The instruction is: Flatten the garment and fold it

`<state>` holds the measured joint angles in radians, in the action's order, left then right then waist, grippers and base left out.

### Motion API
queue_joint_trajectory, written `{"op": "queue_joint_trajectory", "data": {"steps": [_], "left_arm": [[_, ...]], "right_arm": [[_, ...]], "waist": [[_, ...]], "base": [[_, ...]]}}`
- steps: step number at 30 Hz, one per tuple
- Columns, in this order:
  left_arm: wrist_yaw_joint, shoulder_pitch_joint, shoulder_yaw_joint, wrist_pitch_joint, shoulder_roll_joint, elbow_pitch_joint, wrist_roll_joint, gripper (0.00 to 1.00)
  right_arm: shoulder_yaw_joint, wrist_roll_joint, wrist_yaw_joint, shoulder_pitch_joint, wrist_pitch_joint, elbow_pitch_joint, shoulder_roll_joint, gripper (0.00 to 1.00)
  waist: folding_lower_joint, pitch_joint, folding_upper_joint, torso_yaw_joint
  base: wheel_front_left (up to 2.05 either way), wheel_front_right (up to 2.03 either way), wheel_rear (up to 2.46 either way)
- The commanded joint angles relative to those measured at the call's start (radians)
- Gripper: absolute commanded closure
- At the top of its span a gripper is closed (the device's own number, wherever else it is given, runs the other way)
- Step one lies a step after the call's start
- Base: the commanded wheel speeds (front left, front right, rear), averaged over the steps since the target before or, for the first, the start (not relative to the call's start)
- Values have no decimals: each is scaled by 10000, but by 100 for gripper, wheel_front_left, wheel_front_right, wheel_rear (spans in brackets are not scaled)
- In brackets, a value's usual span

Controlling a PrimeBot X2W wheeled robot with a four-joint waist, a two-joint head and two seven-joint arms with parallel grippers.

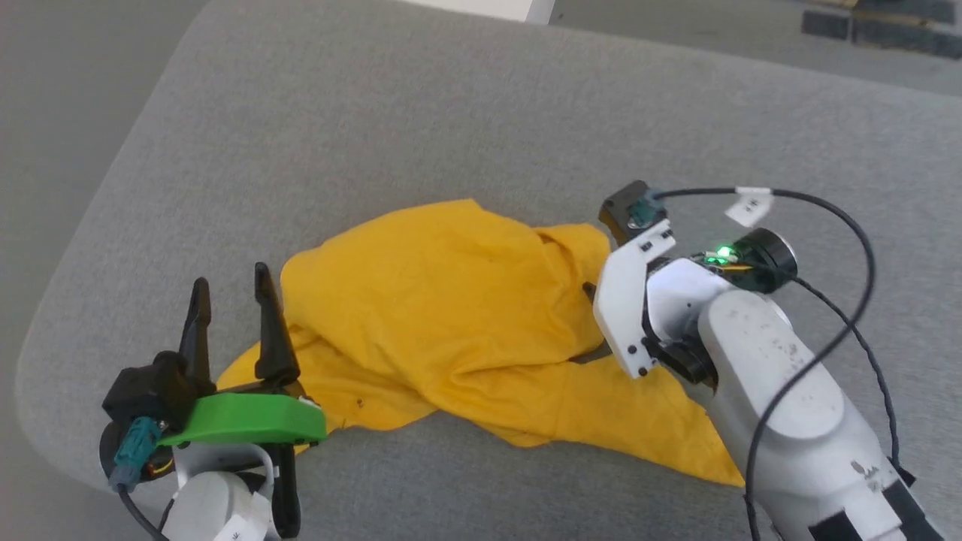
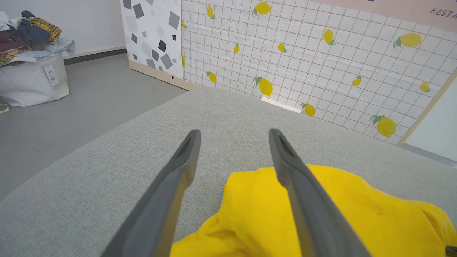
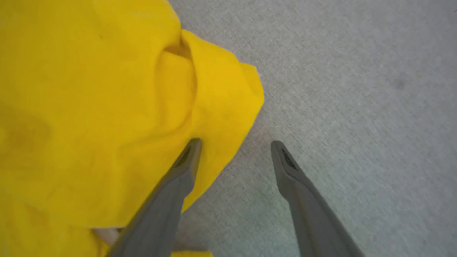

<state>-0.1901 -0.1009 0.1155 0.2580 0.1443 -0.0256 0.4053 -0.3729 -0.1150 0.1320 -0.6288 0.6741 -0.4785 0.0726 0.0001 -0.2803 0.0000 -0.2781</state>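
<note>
Left gripper [image 1: 231,276], fingers spread and empty, sits at the near-left edge of the crumpled yellow T-shirt [image 1: 451,300] on a grey cushion [image 1: 481,113]. Right gripper [image 3: 235,142], fingers apart, straddles its right edge; closing there may pinch several layers and bunch the cloth.

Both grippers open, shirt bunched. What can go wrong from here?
1. The crumpled mustard-yellow T-shirt lies in overlapping folds. The open right gripper straddles its edge, so closing there may pinch several layers and drag the bunch instead of spreading it.
2. The open left gripper sits by the shirt's corner, near the rounded edge of the grey fabric surface. A pull that way could slide cloth off.
</note>
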Motion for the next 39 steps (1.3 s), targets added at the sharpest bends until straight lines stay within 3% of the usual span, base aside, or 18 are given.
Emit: {"op": "queue_joint_trajectory", "data": {"steps": [1, 9, 10, 11, 16, 19, 24, 27, 31, 34, 35, 36, 39], "left_arm": [[155, -193, -111, 36, -161, 48, -120, 0], [746, -333, -550, 37, -670, 374, -509, 0], [804, -333, -611, 37, -711, 429, -531, 0], [839, -337, -660, 37, -738, 461, -566, 0], [1049, -322, -838, 37, -833, 656, -706, 0], [1137, -294, -916, 37, -867, 746, -767, 0], [1272, -223, -1009, 37, -889, 832, -880, 0], [1329, -217, -998, 37, -896, 906, -935, 0], [1377, -286, -965, 37, -904, 960, -968, 0], [1412, -341, -971, 37, -908, 1057, -966, 0], [1418, -343, -979, 37, -908, 1090, -968, 0], [1423, -343, -994, 37, -909, 1129, -968, 0], [1452, -311, -997, 37, -905, 1283, -964, 0]], "right_arm": [[-106, 45, -13, -230, 44, -273, -34, 0], [-1113, -159, -13, -652, -166, -1351, -44, 0], [-1220, -322, -13, -672, -205, -1425, -41, 76], [-1291, -457, -13, -698, -236, -1454, -31, 100], [-1053, -1199, -13, -936, -667, -1248, 270, 100], [-444, -1507, -13, -961, -908, -907, 803, 100], [1204, -1356, -13, -823, -844, -502, 2191, 100], [2577, -941, -13, -852, -853, -491, 2686, 100], [4699, 149, -13, -984, -1217, -418, 2683, 100], [5688, 936, -13, -1028, -1556, -300, 2256, 100], [5823, 1053, -13, -1009, -1596, -293, 2121, 60], [5895, 1128, -13, -997, -1749, -236, 1993, 0], [6020, 1048, -13, -843, -2333, 56, 1777, 0]], "waist": [[-1, -463, 0, -391], [-1, -690, 0, -533], [-1, -672, 0, -504], [-1, -650, 0, -469], [-1, -415, 0, -211], [-1, -206, 0, -1], [-1, -21, 0, 382], [-1, -24, 0, 544], [-1, -134, 0, 693], [-1, -177, 0, 802], [-1, -168, 0, 840], [-1, -144, 0, 887], [-1, 62, 0, 1002]], "base": [[0, 0, 0], [0, 0, 0], [0, 0, 0], [0, 0, 0], [0, 0, 0], [0, 0, 0], [0, 0, 0], [0, 0, 0], [0, 0, 0], [0, 0, 0], [0, 0, 0], [0, 0, 0], [0, 0, 0]]}}
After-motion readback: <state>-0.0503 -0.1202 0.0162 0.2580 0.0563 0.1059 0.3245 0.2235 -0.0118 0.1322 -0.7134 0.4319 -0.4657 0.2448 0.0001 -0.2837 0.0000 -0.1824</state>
